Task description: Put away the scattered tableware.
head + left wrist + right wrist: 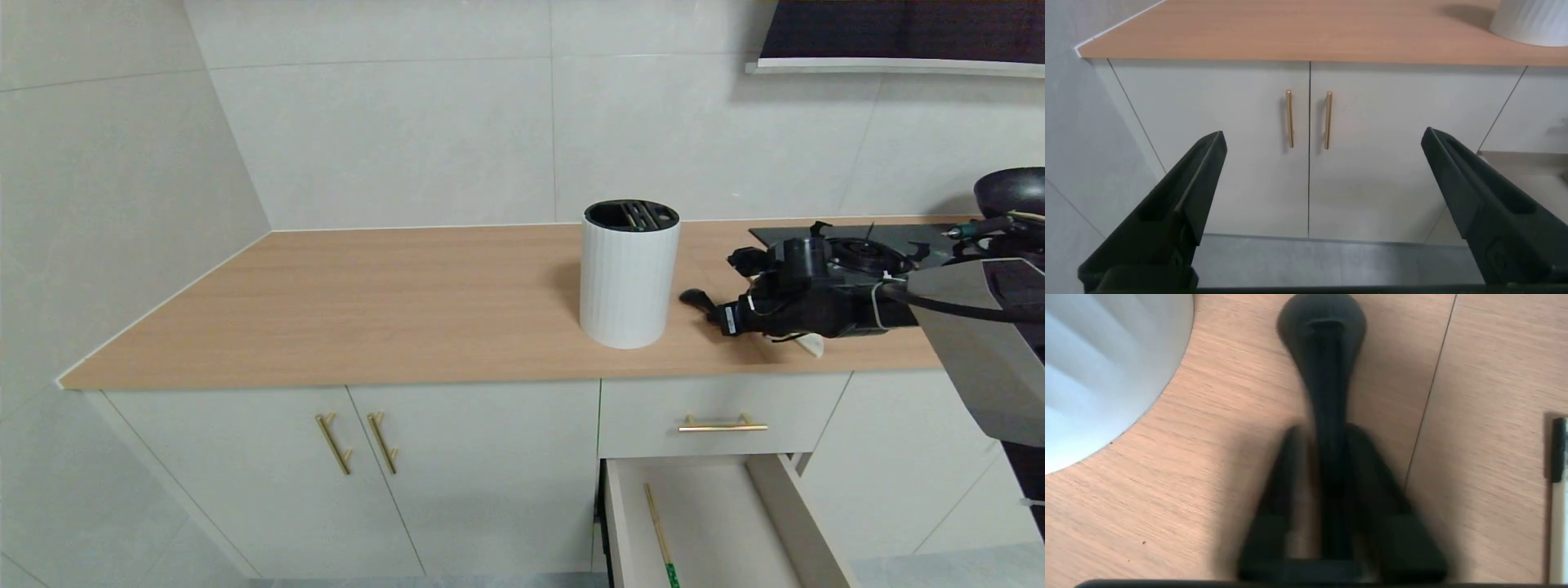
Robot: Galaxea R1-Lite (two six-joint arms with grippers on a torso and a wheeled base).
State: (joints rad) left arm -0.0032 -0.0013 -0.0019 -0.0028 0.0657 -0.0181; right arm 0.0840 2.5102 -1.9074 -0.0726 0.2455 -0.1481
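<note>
Black utensil [1323, 416] between right jaws

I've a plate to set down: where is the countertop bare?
Bare countertop runs from the left wall to the white holder. Right of the holder it is crowded: the right gripper shut on a black utensil, then the stove. The open drawer has bare floor beside one chopstick.

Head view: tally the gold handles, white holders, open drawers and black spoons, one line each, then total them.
gold handles: 3
white holder: 1
open drawer: 1
black spoon: 1
Total: 6
</note>
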